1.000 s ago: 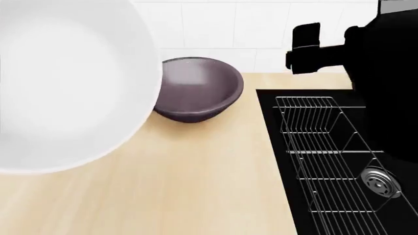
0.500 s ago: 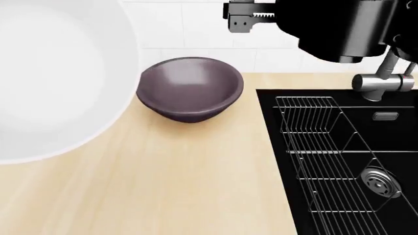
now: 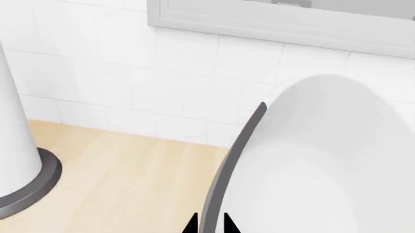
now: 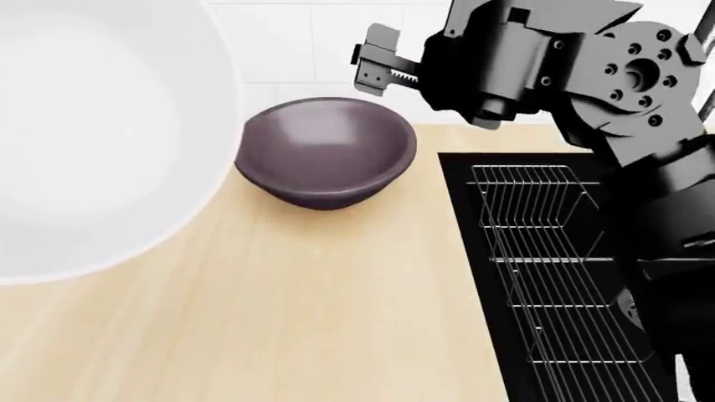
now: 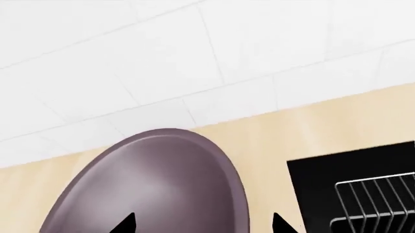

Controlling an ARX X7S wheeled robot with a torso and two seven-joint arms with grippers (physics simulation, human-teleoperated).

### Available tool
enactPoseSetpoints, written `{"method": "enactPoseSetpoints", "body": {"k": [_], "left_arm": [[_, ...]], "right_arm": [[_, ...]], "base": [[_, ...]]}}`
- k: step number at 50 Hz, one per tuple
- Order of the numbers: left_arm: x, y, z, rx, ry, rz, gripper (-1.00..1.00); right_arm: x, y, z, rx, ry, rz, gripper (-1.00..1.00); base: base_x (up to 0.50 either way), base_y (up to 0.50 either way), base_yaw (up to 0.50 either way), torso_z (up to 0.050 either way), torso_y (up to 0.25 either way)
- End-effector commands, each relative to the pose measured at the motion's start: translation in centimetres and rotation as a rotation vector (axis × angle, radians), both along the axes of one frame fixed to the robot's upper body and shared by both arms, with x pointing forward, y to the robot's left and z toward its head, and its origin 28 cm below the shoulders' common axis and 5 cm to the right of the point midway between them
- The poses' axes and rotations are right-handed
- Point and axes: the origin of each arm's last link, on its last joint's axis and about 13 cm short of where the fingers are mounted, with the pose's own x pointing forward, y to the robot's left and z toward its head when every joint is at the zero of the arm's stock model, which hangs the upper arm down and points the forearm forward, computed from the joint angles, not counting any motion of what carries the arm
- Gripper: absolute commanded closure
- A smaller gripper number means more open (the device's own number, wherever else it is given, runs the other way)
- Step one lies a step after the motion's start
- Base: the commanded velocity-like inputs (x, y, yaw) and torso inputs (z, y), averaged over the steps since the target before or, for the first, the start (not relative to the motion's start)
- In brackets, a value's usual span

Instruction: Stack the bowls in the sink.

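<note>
The white bowl [image 4: 90,134] fills the left of the head view, held up close to the camera. In the left wrist view my left gripper [image 3: 211,227] is shut on the white bowl's [image 3: 324,165] rim, one fingertip on each side. The dark purplish-grey bowl [image 4: 324,155] sits upright on the wooden counter, left of the black sink [image 4: 470,180]. My right gripper [image 4: 380,63] hovers above and behind the dark bowl. In the right wrist view the right gripper [image 5: 204,224] is open wide, its tips straddling the dark bowl's [image 5: 155,184] right rim without touching it.
A wire rack [image 4: 553,268] lies in the sink's left part. My right arm [image 4: 604,75] covers the faucet and the drain. A white tiled wall [image 4: 324,42] backs the counter. A white cylinder on a grey base [image 3: 19,165] stands on the counter in the left wrist view.
My right arm has swung left and down from the upper right corner, with its gripper now over the dark bowl and the arm hiding the faucet and drain. The white bowl has shifted slightly left.
</note>
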Motion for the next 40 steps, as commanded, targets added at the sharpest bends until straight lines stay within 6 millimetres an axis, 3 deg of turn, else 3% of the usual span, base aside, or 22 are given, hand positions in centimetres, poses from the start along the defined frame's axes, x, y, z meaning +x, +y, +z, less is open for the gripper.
{"method": "enactPoseSetpoints", "body": {"k": [1, 40], "left_arm": [[0.0, 0.0, 0.0, 0.002, -0.012, -0.005, 1.00], [0.4, -0.2, -0.4, 0.013, -0.005, -0.019, 1.00]], "right_arm": [[1.8, 0.2, -2.8, 0.070, 0.086, -0.026, -1.00], [3.1, 0.0, -7.9, 0.008, 0.155, 0.002, -1.00]], "base": [[0.00, 0.00, 0.00, 0.000, 0.000], [0.00, 0.00, 0.00, 0.000, 0.000]]}}
